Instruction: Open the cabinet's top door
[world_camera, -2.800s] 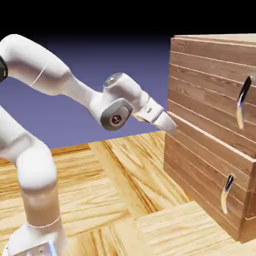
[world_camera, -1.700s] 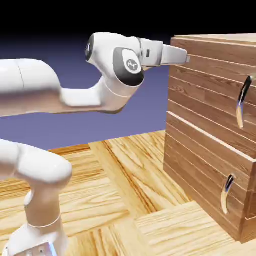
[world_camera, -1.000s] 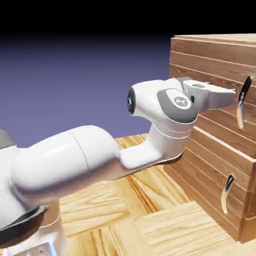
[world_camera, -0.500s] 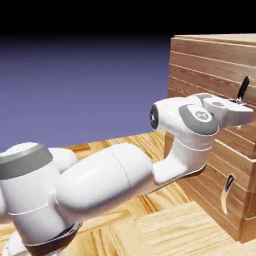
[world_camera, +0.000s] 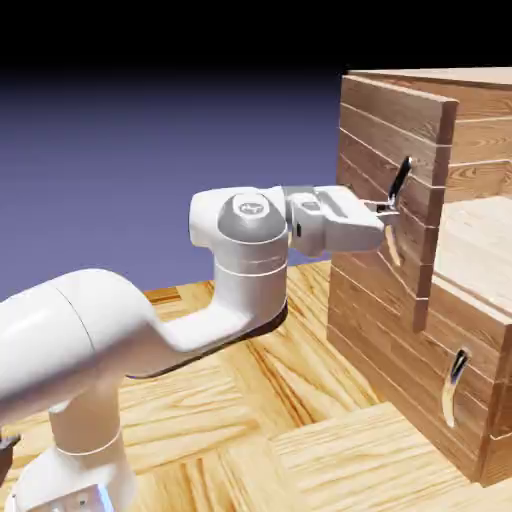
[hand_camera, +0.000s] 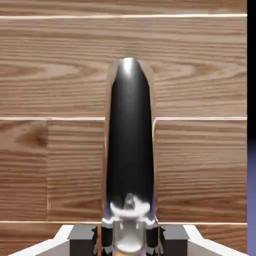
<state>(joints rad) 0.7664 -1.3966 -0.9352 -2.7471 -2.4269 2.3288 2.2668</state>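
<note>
Parquet surface (world_camera: 230, 400) of pale and honey wood lies beneath my white arm (world_camera: 150, 335), nearest at the exterior view's lower left. Farther along, my pincer (world_camera: 388, 212) is pinching the curved handle (world_camera: 400, 182), its tips on either side of the dark-and-silver metal. Behind that handle, the top door (world_camera: 385, 150) stands swung out from the cabinet (world_camera: 480, 140), its upper compartment exposed. Below, the shorter panel (world_camera: 400, 350) with its own handle (world_camera: 455, 388) sits shut. Past everything hangs a blue-violet backdrop (world_camera: 150, 150).

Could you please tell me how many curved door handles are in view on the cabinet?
2: the upper handle, on the open top door, between the gripper's fingers; and the lower handle, on the shorter panel below. Any on unseen sides would be hidden.
</note>
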